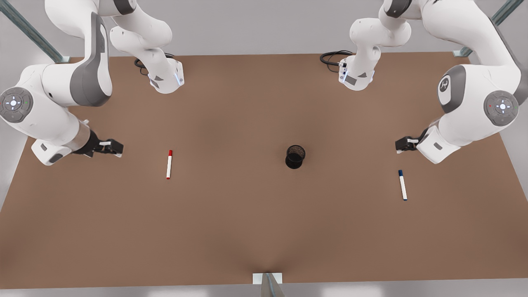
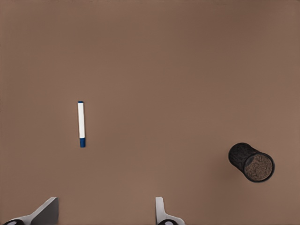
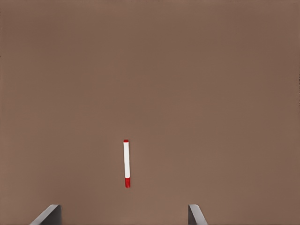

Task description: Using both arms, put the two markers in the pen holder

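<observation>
Two markers: both lie flat on the desk (image 1: 264, 231), well apart, one to each side of the pen holder, so each arm has its own marker to fetch.
Red-capped marker (image 1: 169, 164): on the front view's left, cap towards the far edge; it sits ahead of my right tool in the right wrist view (image 3: 126, 163).
Blue-capped marker (image 1: 402, 185): on the front view's right, near my left tool; in the left wrist view (image 2: 81, 124) it lies off to one side of the fingers.
Pen holder (image 1: 295, 156): upright between the markers, mouth open upward; also in the left wrist view (image 2: 251, 162).
Right tool (image 1: 110, 147): on the front view's left, above the desk, fingers spread wide, carrying nothing.
Left tool (image 1: 405, 144): on the front view's right, above the desk just beyond the blue-capped marker, fingers spread, empty.
Stage: I judge the task unstarted; neither marker is picked up.
Next need: each tool must line up across its barrel, since the markers lie lengthwise.
</observation>
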Robot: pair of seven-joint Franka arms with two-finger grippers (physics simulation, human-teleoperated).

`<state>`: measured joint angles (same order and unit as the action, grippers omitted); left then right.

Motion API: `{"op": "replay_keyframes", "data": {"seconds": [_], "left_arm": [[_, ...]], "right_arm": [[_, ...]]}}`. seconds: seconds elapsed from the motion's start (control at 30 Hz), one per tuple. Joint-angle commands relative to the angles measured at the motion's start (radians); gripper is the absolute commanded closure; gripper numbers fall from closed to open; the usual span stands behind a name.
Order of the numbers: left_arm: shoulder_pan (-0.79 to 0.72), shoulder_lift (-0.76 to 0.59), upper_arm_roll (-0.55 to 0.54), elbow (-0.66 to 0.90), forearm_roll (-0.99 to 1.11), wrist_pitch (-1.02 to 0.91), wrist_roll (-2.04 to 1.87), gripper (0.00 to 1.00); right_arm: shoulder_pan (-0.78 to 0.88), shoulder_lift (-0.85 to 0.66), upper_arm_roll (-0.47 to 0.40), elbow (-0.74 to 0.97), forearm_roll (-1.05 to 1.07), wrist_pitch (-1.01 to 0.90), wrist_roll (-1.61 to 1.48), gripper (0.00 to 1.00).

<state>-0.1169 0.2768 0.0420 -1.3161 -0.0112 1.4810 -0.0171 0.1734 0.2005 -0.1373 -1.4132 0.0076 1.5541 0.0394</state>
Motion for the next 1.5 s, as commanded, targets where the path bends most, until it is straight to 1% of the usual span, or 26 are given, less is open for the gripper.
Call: {"op": "replay_keyframes", "data": {"seconds": [0.0, 0.03, 0.1, 0.17, 0.2, 0.27, 0.33, 0.37, 0.4, 0.43, 0.5, 0.53, 0.57, 0.63, 0.7, 0.8, 0.9, 1.03, 1.07, 1.1, 1.13, 1.17, 1.23, 1.3, 1.37, 1.47], "left_arm": [[0.003, 0.007, -0.002, 0.000, 0.010, 0.107, 0.003, 0.00], [0.014, 0.024, -0.002, 0.000, 0.008, 0.127, 0.005, 0.00], [0.052, 0.116, -0.001, -0.025, -0.001, 0.287, 0.006, 0.00], [0.063, 0.130, 0.029, -0.187, -0.001, 0.513, 0.008, 0.00], [0.097, 0.206, 0.027, -0.183, -0.004, 0.574, 0.008, 0.00], [0.131, 0.254, 0.027, -0.186, -0.004, 0.614, 0.091, 0.00], [0.167, 0.298, 0.025, -0.192, -0.007, 0.674, 0.158, 0.00], [0.186, 0.312, 0.025, -0.192, -0.012, 0.690, 0.218, 0.00], [0.204, 0.340, 0.025, -0.193, -0.059, 0.725, 0.275, 0.00], [0.213, 0.354, 0.025, -0.204, -0.064, 0.759, 0.309, 0.00], [0.226, 0.371, 0.025, -0.247, -0.064, 0.835, 0.353, 0.00], [0.221, 0.371, 0.025, -0.331, -0.064, 0.949, 0.353, 0.00], [0.226, 0.371, 0.025, -0.359, -0.064, 0.992, 0.355, 0.00], [0.226, 0.374, 0.024, -0.377, -0.064, 0.995, 0.355, 0.00], [0.227, 0.381, 0.024, -0.400, -0.064, 1.021, 0.356, 0.00], [0.224, 0.420, 0.024, -0.397, -0.062, 1.061, 0.367, 0.00], [0.229, 0.444, 0.024, -0.393, -0.064, 1.062, 0.370, 0.00], [0.230, 0.463, 0.024, -0.388, -0.062, 1.065, 0.379, 0.00], [0.230, 0.463, 0.024, -0.385, -0.062, 1.065, 0.384, 0.05], [0.230, 0.464, 0.025, -0.385, -0.062, 1.065, 0.396, 0.20], [0.238, 0.467, 0.024, -0.385, -0.062, 1.065, 0.399, 0.32], [0.240, 0.469, 0.024, -0.385, -0.061, 1.065, 0.399, 0.38], [0.240, 0.470, 0.024, -0.384, -0.062, 1.065, 0.405, 0.40], [0.241, 0.469, 0.024, -0.384, -0.062, 1.065, 0.405, 0.46], [0.241, 0.469, 0.024, -0.384, -0.062, 1.065, 0.405, 0.49], [0.241, 0.469, 0.024, -0.385, -0.062, 1.064, 0.405, 0.49]], "right_arm": [[0.000, -0.001, -0.001, 0.000, 0.000, 0.081, 0.031, 0.00], [0.000, -0.001, -0.001, 0.000, -0.001, 0.081, 0.031, 0.00], [0.000, -0.001, -0.001, -0.001, -0.001, 0.081, 0.033, 0.00], [-0.009, 0.000, -0.001, -0.004, 0.000, 0.084, 0.031, 0.00], [-0.014, 0.016, -0.001, -0.007, 0.002, 0.099, 0.030, 0.00], [-0.023, 0.054, 0.001, -0.009, 0.003, 0.135, 0.022, 0.00], [-0.032, 0.105, 0.001, -0.035, 0.000, 0.216, 0.014, 0.00], [-0.061, 0.106, 0.001, -0.099, 0.003, 0.293, -0.032, 0.00], [-0.089, 0.106, 0.005, -0.165, 0.003, 0.351, -0.045, 0.00], [-0.091, 0.105, 0.007, -0.234, 0.003, 0.426, -0.045, 0.00], [-0.089, 0.082, 0.025, -0.322, 0.005, 0.458, -0.041, 0.00], [-0.089, 0.068, 0.025, -0.363, 0.005, 0.460, -0.041, 0.00], [-0.089, 0.043, 0.033, -0.408, 0.006, 0.463, -0.038, 0.00], [-0.089, 0.005, 0.039, -0.518, 0.006, 0.500, -0.033, 0.00], [-0.092, -0.027, 0.039, -0.650, 0.006, 0.583, -0.032, 0.00], [-0.087, -0.030, 0.039, -0.708, 0.005, 0.618, -0.030, 0.00], [-0.091, -0.033, 0.045, -0.806, 0.003, 0.721, -0.030, 0.00], [-0.091, -0.024, 0.045, -0.831, 0.005, 0.739, -0.030, 0.00], [-0.092, -0.023, 0.045, -0.833, 0.005, 0.739, -0.030, 0.00], [-0.091, -0.023, 0.045, -0.837, 0.005, 0.739, -0.029, 0.00], [-0.092, -0.012, 0.045, -0.840, 0.005, 0.741, -0.029, 0.00], [-0.081, 0.005, 0.045, -0.840, 0.005, 0.751, -0.016, 0.00], [-0.061, 0.051, 0.056, -0.836, 0.005, 0.771, 0.017, 0.00], [-0.061, 0.077, 0.067, -0.836, 0.005, 0.796, 0.024, 0.00], [-0.061, 0.089, 0.067, -0.836, 0.005, 0.810, 0.025, 0.00], [-0.064, 0.106, 0.067, -0.839, 0.005, 0.825, 0.025, 0.00]]}}
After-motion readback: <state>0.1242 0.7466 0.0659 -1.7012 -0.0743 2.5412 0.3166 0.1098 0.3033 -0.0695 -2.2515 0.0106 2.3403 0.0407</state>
